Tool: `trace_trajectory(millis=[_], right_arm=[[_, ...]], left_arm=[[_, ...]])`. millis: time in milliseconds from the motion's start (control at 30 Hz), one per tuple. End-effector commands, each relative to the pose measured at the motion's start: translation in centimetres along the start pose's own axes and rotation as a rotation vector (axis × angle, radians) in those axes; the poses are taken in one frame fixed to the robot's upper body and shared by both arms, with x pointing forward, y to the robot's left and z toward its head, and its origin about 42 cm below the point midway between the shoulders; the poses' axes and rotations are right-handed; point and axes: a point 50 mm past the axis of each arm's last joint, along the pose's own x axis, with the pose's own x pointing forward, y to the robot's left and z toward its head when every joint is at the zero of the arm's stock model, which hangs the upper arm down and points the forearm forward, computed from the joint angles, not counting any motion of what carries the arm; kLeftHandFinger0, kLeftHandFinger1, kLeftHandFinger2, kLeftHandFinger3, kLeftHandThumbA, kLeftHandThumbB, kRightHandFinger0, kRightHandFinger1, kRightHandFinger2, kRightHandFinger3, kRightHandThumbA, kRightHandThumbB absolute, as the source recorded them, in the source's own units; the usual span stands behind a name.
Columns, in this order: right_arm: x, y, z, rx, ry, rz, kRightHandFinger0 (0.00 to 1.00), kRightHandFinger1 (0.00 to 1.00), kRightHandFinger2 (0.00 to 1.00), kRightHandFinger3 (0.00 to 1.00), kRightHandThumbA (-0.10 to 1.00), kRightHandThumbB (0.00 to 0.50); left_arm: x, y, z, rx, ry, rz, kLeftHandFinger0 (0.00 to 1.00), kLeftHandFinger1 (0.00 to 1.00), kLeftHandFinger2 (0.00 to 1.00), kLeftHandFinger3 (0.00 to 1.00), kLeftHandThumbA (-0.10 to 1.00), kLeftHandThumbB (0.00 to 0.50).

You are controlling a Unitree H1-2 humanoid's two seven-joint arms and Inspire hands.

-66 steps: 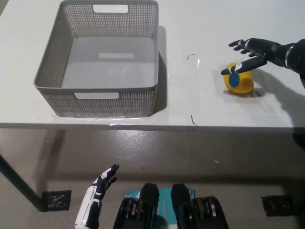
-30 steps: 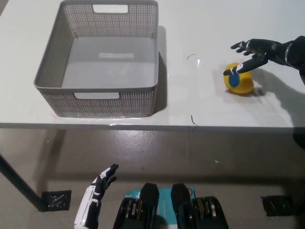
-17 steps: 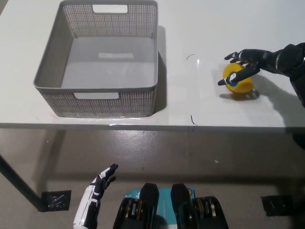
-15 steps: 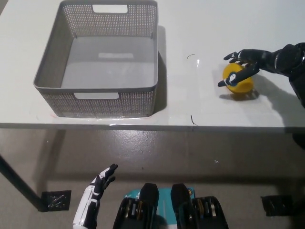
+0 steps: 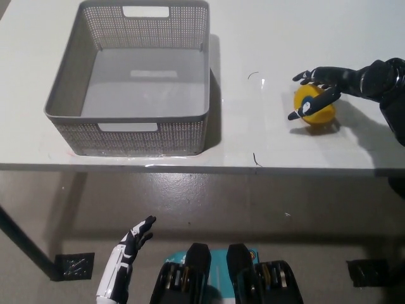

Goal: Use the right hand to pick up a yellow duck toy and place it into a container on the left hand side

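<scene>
- Straddling the duck: my right hand [image 5: 324, 85], black, fingers open over the toy's top and near side, touching it, grip not yet closed.
- Yellow duck toy [image 5: 316, 106]: on the white table [image 5: 253, 44] at its right side, well apart from the container. Likely light, hollow, smooth and rounded; apt to slip, so I would take it across the widest part of the body.
- Grey mesh container [image 5: 130, 130]: at the table's left, nothing inside.
- My left hand [image 5: 130, 250]: white, resting low below the table edge, fingers spread.
- Change since 2.2 s ago: my right hand was spread above the duck; now it is lower and straddles it, still open, and the duck sits slightly farther left.
</scene>
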Motion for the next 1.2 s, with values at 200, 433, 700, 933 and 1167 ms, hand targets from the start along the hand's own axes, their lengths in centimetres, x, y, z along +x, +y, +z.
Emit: trace_trajectory(millis=[200, 433, 700, 933, 1167], right_arm=[[-1.7, -4.5, 2.3, -0.054, -0.043, -0.101, 1.0, 1.0, 1.0, 1.0, 0.96, 0.358], [-2.7, -5.9, 1.1, -0.065, 0.002, -0.139, 1.0, 1.0, 1.0, 1.0, 0.98, 0.342], [-3.9, -7.1, -1.3, -0.07, 0.059, -0.185, 1.0, 1.0, 1.0, 1.0, 0.98, 0.334], [-4.2, -7.5, -1.7, -0.068, 0.078, -0.193, 1.0, 1.0, 1.0, 1.0, 0.99, 0.338], [-4.1, -7.1, -2.0, -0.076, 0.087, -0.187, 1.0, 1.0, 1.0, 1.0, 1.0, 0.364]], left_arm=[[0.8, 0.8, 1.3, 0.01, -0.077, 0.017, 1.0, 1.0, 1.0, 1.0, 1.0, 0.5], [0.4, 1.2, 1.3, 0.019, -0.073, 0.034, 1.0, 1.0, 1.0, 1.0, 1.0, 0.5], [0.4, 1.5, 1.3, 0.022, -0.073, 0.041, 1.0, 1.0, 1.0, 1.0, 1.0, 0.5], [0.5, 1.6, 1.4, 0.026, -0.077, 0.048, 1.0, 1.0, 1.0, 1.0, 1.0, 0.5], [0.9, 1.6, 1.5, 0.035, -0.082, 0.044, 1.0, 1.0, 1.0, 1.0, 1.0, 0.5]])
